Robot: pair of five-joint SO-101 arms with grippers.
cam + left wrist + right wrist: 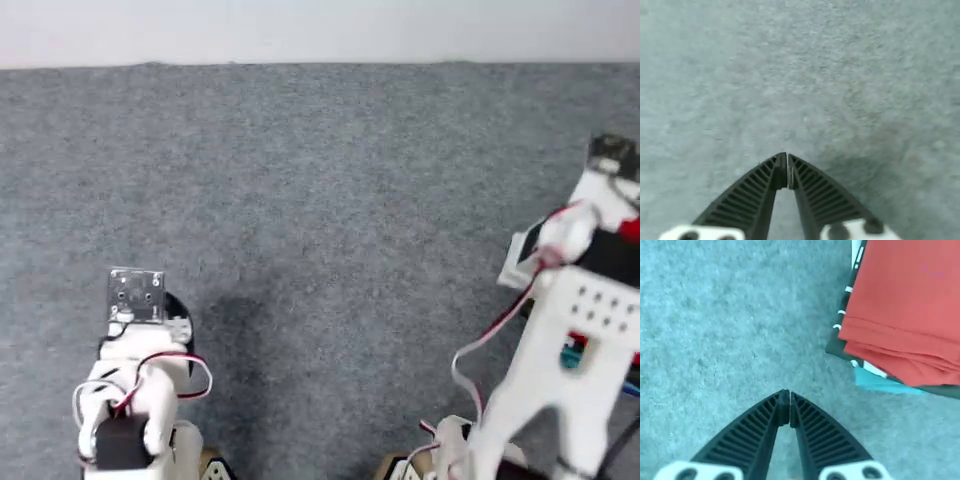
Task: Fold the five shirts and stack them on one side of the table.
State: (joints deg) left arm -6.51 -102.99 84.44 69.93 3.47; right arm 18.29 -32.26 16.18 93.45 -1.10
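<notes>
A stack of folded shirts lies at the table's right side, with a red shirt (905, 305) on top, dark and white layers under it and a teal shirt (880, 382) at the bottom. In the high view the stack (522, 255) is mostly hidden under the right arm. My right gripper (786, 407) hovers shut over bare carpet beside the stack, holding nothing. My left gripper (786, 170) is shut and empty above bare grey carpet at the front left, where its arm (135, 380) shows in the high view.
The grey carpeted table (320, 200) stretches between the two arms and to the back edge. A white wall runs along the far edge.
</notes>
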